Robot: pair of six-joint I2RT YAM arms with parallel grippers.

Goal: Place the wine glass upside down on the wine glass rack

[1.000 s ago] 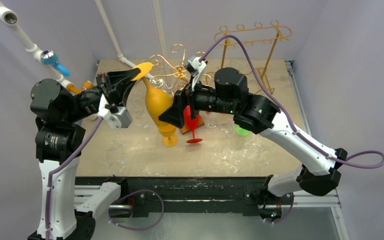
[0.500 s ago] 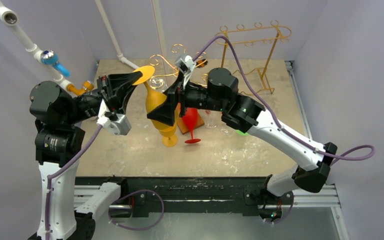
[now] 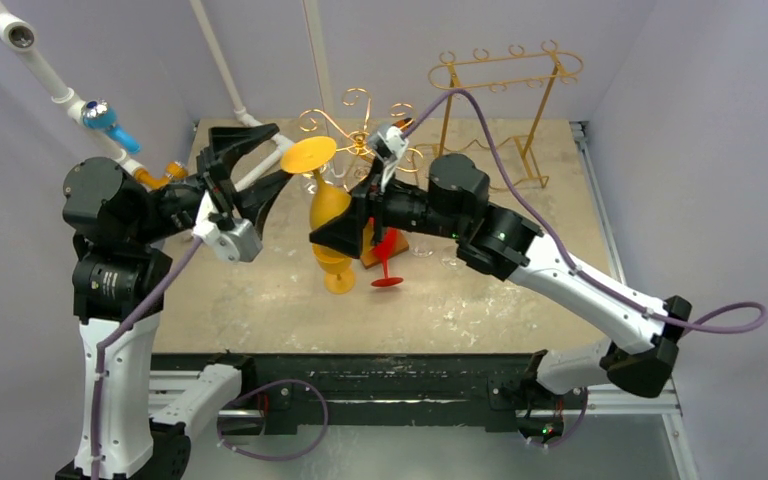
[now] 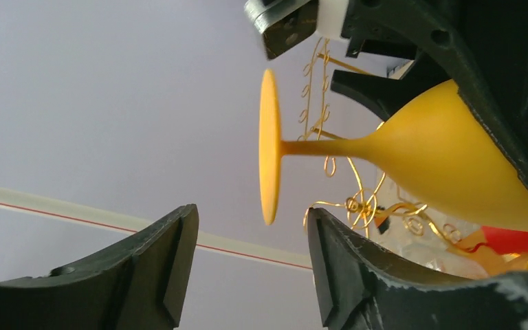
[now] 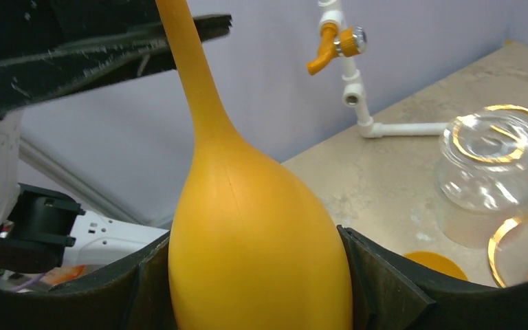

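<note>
Tabletop (image 3: 260,290) behind wine glass (image 3: 328,205), rim unseen

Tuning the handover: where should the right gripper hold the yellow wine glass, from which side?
Likely the bowl of the yellow wine glass, right gripper from the right, fingers flanking it: foot-up, that leaves its stem and foot free for hanging.

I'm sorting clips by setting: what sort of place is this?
Probably a robot lab test cell: scuffed tabletop, plain lilac walls, staged props like a gold wire rack and PVC pipe.
</note>
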